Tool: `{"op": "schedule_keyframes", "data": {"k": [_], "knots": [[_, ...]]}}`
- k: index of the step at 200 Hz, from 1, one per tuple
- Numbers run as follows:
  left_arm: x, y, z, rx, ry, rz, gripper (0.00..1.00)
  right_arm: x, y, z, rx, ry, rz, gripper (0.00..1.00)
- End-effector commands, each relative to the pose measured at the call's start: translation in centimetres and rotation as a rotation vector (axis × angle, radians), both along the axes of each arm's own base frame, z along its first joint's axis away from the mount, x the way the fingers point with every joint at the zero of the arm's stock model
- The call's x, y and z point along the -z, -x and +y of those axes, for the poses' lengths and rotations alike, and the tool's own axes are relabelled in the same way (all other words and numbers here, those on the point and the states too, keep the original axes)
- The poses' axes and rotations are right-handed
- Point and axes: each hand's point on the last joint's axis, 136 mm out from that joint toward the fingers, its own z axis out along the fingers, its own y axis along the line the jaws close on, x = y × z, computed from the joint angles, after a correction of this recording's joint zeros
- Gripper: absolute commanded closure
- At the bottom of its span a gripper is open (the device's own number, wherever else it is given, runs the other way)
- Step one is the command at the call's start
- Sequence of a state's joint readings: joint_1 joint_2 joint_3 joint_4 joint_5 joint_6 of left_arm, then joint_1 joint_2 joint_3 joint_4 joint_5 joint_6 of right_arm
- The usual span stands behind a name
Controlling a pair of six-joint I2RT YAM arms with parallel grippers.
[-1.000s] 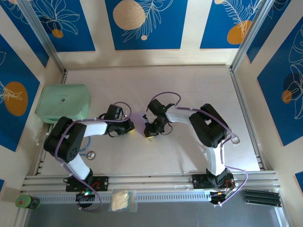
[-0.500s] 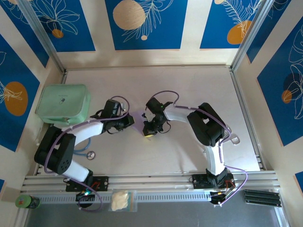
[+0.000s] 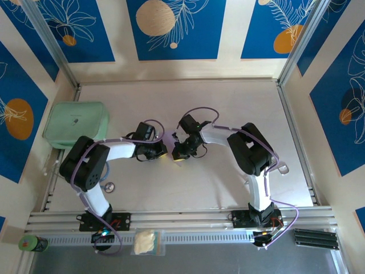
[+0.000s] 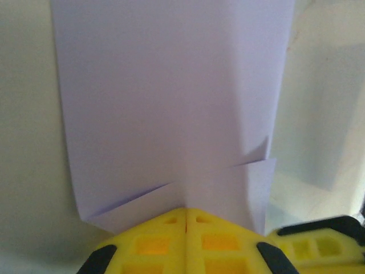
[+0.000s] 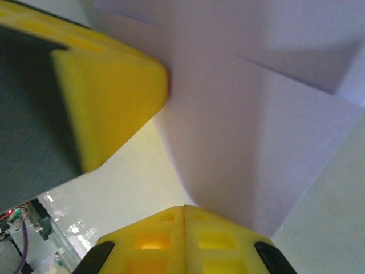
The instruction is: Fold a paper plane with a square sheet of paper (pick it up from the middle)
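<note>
The lilac paper [image 4: 171, 97] was dead centre in the top view, caught between the two arms. In the left wrist view it took up most of the upper frame. It was partly folded, with overlapping flaps whose slanted edges ran down toward the bottom centre. The left pincer [image 4: 186, 212] was clamped right there on the lower edge, its yellow tips pressed together with the paper pinched in the seam. The right pincer [image 5: 183, 210] was at the bottom centre of its own view, shut at the edge of the paper but not gripping it. A chunky yellow finger [image 5: 108, 97] of the other pincer touched the paper at upper left. From the top, both pincers sat nearly nose to nose mid-frame over the pale surface [image 3: 228, 103]. A mint-green box [image 3: 76, 131] sat at the left edge, well apart from the paper.
</note>
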State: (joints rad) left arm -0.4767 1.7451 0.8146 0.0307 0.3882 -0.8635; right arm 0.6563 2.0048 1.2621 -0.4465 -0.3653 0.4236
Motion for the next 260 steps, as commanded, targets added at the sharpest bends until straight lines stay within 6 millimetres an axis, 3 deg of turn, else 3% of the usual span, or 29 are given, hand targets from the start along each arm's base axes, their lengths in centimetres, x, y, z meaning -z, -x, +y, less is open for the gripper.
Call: {"op": "schedule_keyframes", "data": {"k": [1,28,76,166,226,246,260], "knots": [[0.4,-0.5,0.2,-0.026,-0.030,0.004,0.95,-2.9,-0.6,0.6,0.022,-0.084,-0.031,0.93],[1.1,-0.1,0.6,-0.039,-0.054,0.033,0.96,-1.6,-1.4,0.1,0.070,-0.021,-0.034,0.93],[2.2,0.6,1.3,-0.054,-0.089,0.084,0.97,0.2,-0.8,-0.3,0.068,0.055,-0.012,0.94],[4.0,1.7,2.6,-0.088,-0.153,0.144,1.00,2.2,3.2,-2.1,0.012,0.126,0.083,0.94],[4.1,1.7,2.4,-0.084,-0.147,0.145,1.00,2.1,4.8,-3.8,0.029,0.124,0.114,0.94],[2.9,1.0,1.3,-0.061,-0.091,0.114,0.99,1.1,3.8,-3.5,0.051,0.086,0.085,0.94],[1.2,0.2,0.1,-0.041,-0.028,0.080,0.96,-0.7,2.6,-2.6,0.071,0.032,0.033,0.94]]}}
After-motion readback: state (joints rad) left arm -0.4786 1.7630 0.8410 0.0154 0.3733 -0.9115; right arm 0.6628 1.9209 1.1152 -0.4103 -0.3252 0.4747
